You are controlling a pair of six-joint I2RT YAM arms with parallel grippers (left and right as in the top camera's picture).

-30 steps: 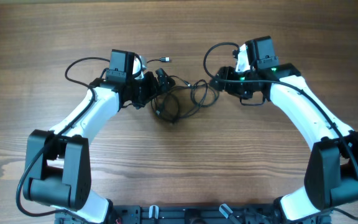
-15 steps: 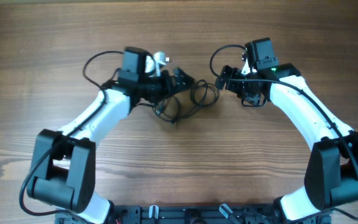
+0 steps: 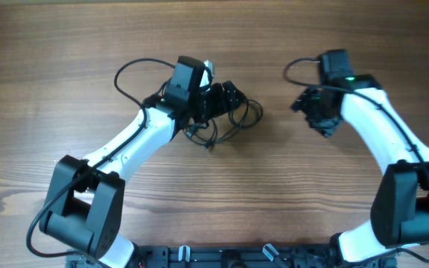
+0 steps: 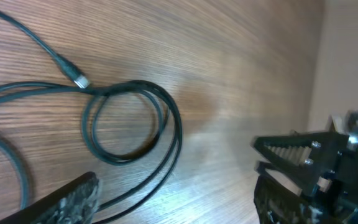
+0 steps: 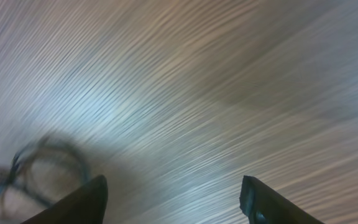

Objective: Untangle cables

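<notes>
The cables [image 3: 238, 121] lie as one small black tangle of thin loops at the table's middle. My left gripper [image 3: 232, 96] hovers over the tangle's upper edge, open and empty. In the left wrist view a cable loop [image 4: 131, 124] and a small silver-tipped plug [image 4: 79, 81] lie on the wood, and two strands run between the open fingers [image 4: 179, 205]. My right gripper [image 3: 306, 105] is open and empty, apart from the tangle to its left. The right wrist view shows bare wood between its fingers [image 5: 176, 202] and a blurred cable loop [image 5: 42, 165] at far left.
The table is brown wood [image 3: 289, 193]. Thicker black arm wires loop behind each wrist, one at the left [image 3: 129, 74] and one at the right [image 3: 298, 67]. The right arm's gripper shows at the right edge of the left wrist view [image 4: 316, 162].
My left gripper has swung right, over the tangle's top, covering the loose plug end. My right gripper has drawn back to the right, away from the tangle. The tangle has barely shifted.
</notes>
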